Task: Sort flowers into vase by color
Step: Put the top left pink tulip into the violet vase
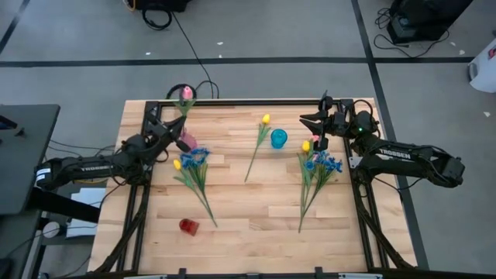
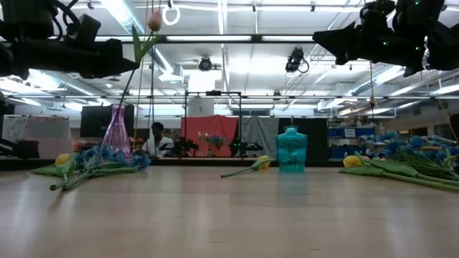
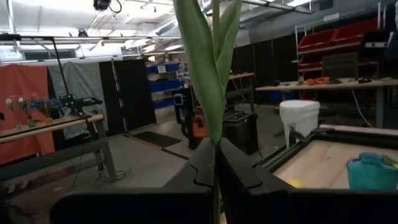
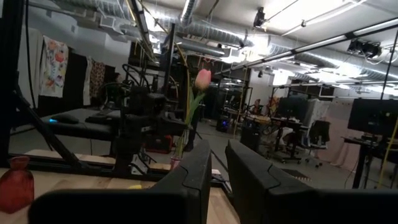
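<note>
Left gripper (image 1: 166,133) raised above table's (image 1: 240,232) rear-left area, fingers clamped on stem of pink tulip (image 1: 187,93) standing in the pink vase (image 2: 117,133). Right gripper (image 1: 313,120) held high at rear right, pointing left toward blue vase (image 1: 279,139), fingers slightly parted, nothing between them. Yellow tulip (image 1: 265,119) lies mid-table; mixed yellow and blue bunches lie left (image 1: 191,163) and right (image 1: 320,164). Red vase (image 1: 188,225) near front left.

We look down on a pale wooden worktop (image 1: 248,225) carrying pink (image 1: 186,141), teal (image 1: 279,139) and red (image 1: 188,225) vases, a lone yellow tulip (image 1: 258,144), and two mixed bunches of flowers, left (image 1: 194,172) and right (image 1: 316,175).
</note>
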